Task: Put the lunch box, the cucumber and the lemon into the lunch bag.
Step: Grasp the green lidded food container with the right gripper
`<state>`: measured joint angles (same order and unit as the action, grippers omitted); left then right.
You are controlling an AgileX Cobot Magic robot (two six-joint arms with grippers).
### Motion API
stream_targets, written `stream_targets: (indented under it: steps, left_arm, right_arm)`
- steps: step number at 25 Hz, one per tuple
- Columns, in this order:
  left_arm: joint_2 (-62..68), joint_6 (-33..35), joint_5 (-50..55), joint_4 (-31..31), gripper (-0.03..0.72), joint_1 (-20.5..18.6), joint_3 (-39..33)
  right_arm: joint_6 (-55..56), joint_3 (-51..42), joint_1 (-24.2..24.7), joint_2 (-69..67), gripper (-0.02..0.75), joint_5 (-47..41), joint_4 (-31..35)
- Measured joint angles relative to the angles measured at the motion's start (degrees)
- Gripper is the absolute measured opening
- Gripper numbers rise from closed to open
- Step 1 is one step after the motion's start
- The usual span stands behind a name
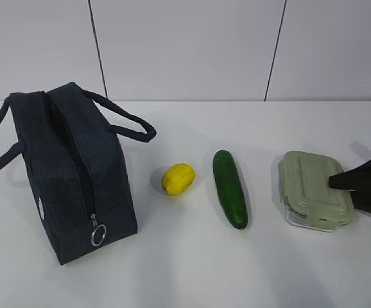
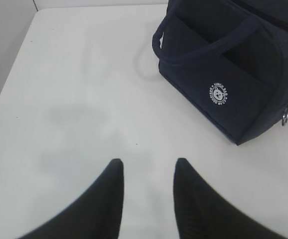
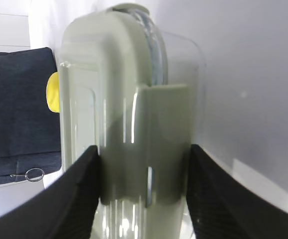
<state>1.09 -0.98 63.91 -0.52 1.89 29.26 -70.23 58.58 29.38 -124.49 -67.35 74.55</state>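
Covering the whole foreground was a smooth white table [image 1: 192, 269], slightly glossy, and behind it stood a pale wall made of flat panels with thin dark seams. The lunch bag [image 1: 70, 173] stood upright at the left of the table, a boxy shape of dark navy fabric with two looped handles, a zipper down its near end and a silver ring pull [image 1: 97, 236]; on its side was a small white round print [image 2: 218, 94]. To the right of it lay the lemon [image 1: 178, 178], yellow and oval, then the cucumber [image 1: 230, 188], long, dark green and smooth, then the lunch box [image 1: 315, 190], clear with a ribbed sage-green lid. The right gripper [image 3: 144, 191] had its black fingers on both sides of the lunch box at its side clip, grasping it. The left gripper [image 2: 148, 172] hung over bare table near the lunch bag, its fingers parted and holding nothing.
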Motion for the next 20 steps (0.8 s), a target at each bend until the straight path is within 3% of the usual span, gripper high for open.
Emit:
stream_targets:
  steps: [20]
  left_arm:
    - [0.0, 0.0, 0.0, 0.0, 0.241, 0.0, 0.0]
  right_arm:
    - [5.8, 0.0, 0.0, 1.4, 0.377, 0.8, -3.2]
